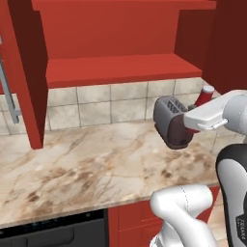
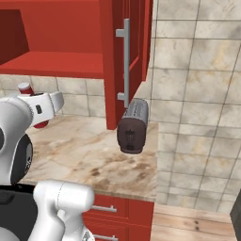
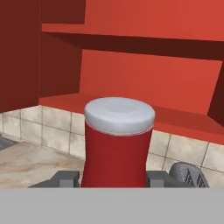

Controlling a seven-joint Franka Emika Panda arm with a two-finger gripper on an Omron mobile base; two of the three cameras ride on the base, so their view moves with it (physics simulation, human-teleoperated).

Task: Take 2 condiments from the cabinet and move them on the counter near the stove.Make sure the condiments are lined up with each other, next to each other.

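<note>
Red bottle (image 3: 117,153), pale flat cap

I see my arm (image 1: 212,115) reaching across the counter's (image 1: 96,164) right end, a red bottle (image 1: 204,96) with a pale cap poking up behind it. A dark toaster (image 1: 170,120) stands near the back edge, under the open cabinet (image 1: 120,67).

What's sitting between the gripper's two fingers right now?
The red bottle with its pale cap stands upright between the gripper's fingers, seen close up in the hand view.
</note>
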